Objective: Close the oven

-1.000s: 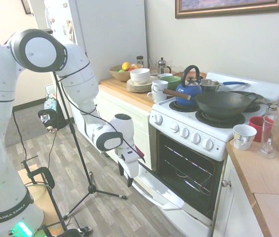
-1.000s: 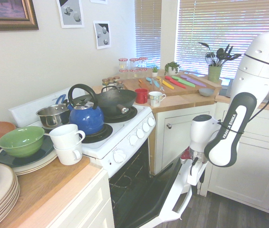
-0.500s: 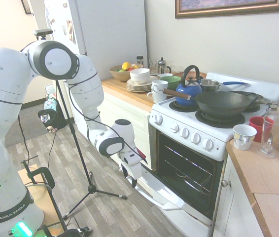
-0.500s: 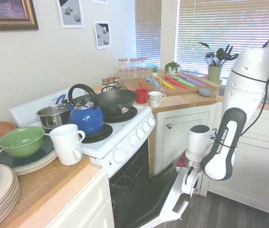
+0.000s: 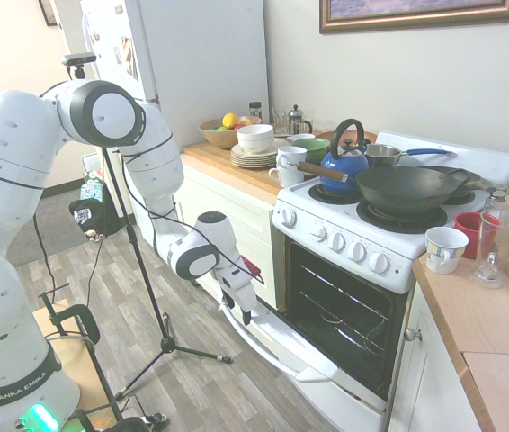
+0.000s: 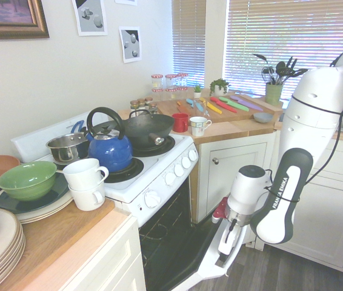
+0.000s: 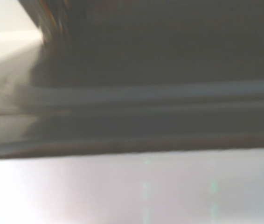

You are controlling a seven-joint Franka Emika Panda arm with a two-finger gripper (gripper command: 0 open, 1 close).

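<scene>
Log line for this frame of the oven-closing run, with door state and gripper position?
phase: closing | oven door: open, partly raised | gripper: at the door's outer edge by the handle | fingers: unclear | stovetop: kettle, wok

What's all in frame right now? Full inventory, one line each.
oven: 1, white, door partly open
kettle: 1, blue, on burner
wok: 1, black, on burner
saucepan: 1, steel, rear burner
bowl: 1, green, on plates
mugs: 2, white, stacked on the counter by stove
red cup: 1, counter past stove
fruit bowl: 1, wooden, by refrigerator
refrigerator: 1, white
claw: 1, at door's outer edge
</scene>
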